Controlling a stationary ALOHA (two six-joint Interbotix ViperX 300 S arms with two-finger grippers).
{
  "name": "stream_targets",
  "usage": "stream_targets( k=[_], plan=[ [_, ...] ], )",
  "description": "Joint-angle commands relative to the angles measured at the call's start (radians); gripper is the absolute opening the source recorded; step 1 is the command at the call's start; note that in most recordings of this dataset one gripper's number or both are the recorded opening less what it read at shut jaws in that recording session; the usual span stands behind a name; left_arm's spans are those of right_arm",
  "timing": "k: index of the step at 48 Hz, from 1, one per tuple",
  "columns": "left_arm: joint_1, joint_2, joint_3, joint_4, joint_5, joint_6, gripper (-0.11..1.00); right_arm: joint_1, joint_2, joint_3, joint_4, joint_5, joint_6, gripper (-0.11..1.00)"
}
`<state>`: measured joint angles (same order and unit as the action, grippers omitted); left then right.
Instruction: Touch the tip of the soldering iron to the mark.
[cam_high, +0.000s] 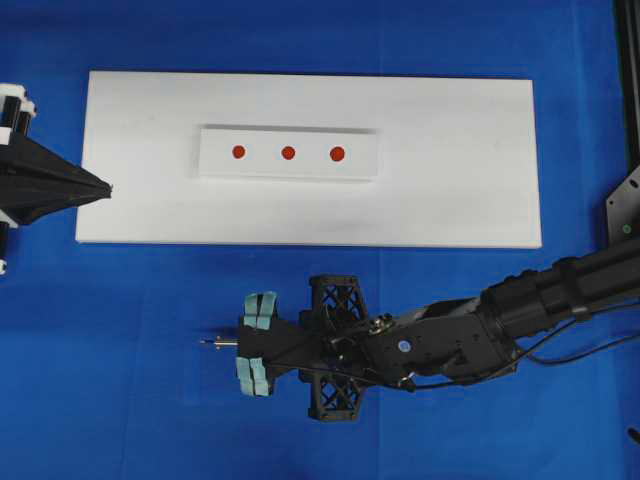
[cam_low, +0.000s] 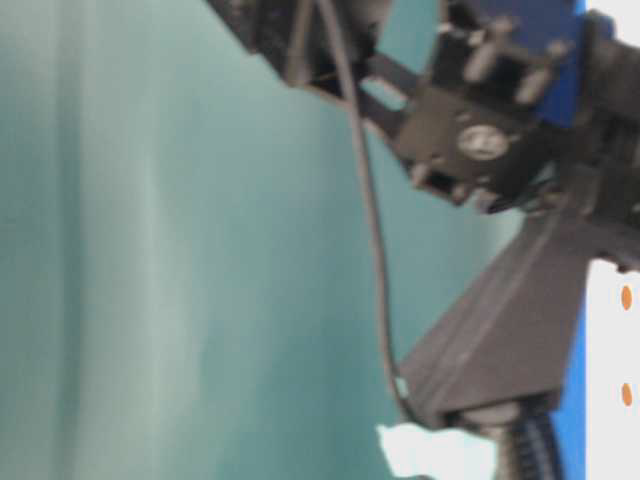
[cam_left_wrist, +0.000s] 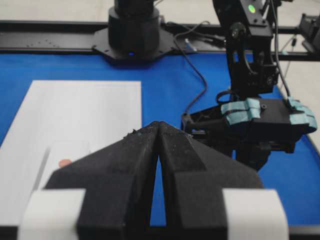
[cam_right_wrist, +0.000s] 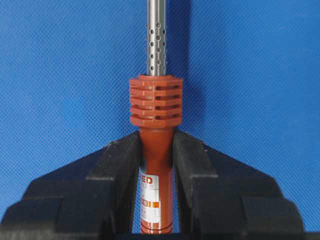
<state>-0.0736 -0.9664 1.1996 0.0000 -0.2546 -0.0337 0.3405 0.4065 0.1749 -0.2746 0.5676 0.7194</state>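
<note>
**Where things lie on the bench**

We see a board (cam_high: 310, 215) lying across the far half of the bench (cam_high: 130, 380), with a strip (cam_high: 288, 153) on its middle. Three marks (cam_high: 288, 153) sit in a row along the strip. Nearer than the board, the iron (cam_high: 222, 344) lies in the right end effector (cam_high: 255, 344), its tip (cam_high: 205, 343) pointing left. The left end effector (cam_high: 100, 187) sits at the board's left edge.

1. A blue cloth (cam_high: 150, 380) covers the tabletop.
2. A large white rectangular board (cam_high: 450, 190) lies flat on the cloth, long side running left to right in the overhead view.
3. A black rail (cam_left_wrist: 50, 42) runs along the far edge of the tabletop in the left wrist view.
4. A pale teal wall (cam_low: 150, 250) fills the table-level view's left.
</note>
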Motion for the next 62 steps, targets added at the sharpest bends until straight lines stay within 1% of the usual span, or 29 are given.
stream_targets(
  k=[1, 25, 32, 34, 36, 38, 39, 41, 45, 47, 48, 50, 56, 62],
  plan=[
    [-0.003, 0.006, -0.006, 0.002, -0.003, 0.0, 0.0, -0.002, -0.023, -0.006, 0.002, -0.023, -0.003, 0.07],
    [-0.005, 0.008, -0.006, 0.002, -0.003, 0.0, 0.0, -0.005, -0.025, -0.002, -0.005, -0.037, -0.006, 0.07],
    [-0.005, 0.006, -0.005, 0.002, -0.002, 0.0, 0.0, -0.009, -0.026, -0.002, -0.003, -0.037, -0.003, 0.08],
    [-0.003, 0.006, -0.005, 0.002, 0.0, 0.0, 0.0, -0.011, -0.026, -0.002, -0.003, -0.035, -0.003, 0.15],
    [-0.003, 0.005, -0.005, 0.002, 0.003, 0.0, 0.0, -0.011, -0.026, -0.003, -0.005, -0.035, -0.002, 0.24],
    [-0.003, 0.003, -0.005, 0.002, 0.006, 0.0, 0.0, -0.011, -0.029, -0.002, -0.005, -0.031, -0.002, 0.36],
    [-0.003, 0.003, -0.005, 0.002, 0.008, 0.0, 0.0, -0.011, -0.029, -0.002, -0.005, -0.028, -0.002, 0.44],
    [-0.003, 0.002, -0.005, 0.002, 0.011, 0.0, 0.0, -0.011, -0.031, -0.005, -0.005, -0.018, -0.002, 0.57],
    [-0.005, 0.002, -0.005, 0.002, 0.012, 0.0, 0.0, -0.011, -0.035, -0.006, -0.009, 0.005, -0.002, 0.8],
    [-0.005, 0.0, -0.005, 0.002, 0.012, 0.0, 0.0, -0.011, -0.038, -0.008, -0.012, 0.014, -0.002, 0.9],
    [-0.003, 0.002, -0.005, 0.002, 0.014, 0.0, 0.0, -0.012, -0.041, -0.006, -0.014, 0.018, -0.002, 0.92],
    [-0.005, 0.002, -0.005, 0.002, 0.012, 0.0, 0.0, -0.011, -0.049, -0.006, -0.014, 0.026, -0.002, 0.93],
    [-0.005, 0.0, -0.005, 0.002, 0.012, 0.0, 0.0, -0.011, -0.087, -0.006, -0.014, 0.041, -0.003, 0.85],
    [-0.003, 0.0, -0.005, 0.002, 0.012, 0.0, 0.0, -0.011, -0.153, -0.005, -0.015, 0.08, -0.005, 0.85]
  ],
)
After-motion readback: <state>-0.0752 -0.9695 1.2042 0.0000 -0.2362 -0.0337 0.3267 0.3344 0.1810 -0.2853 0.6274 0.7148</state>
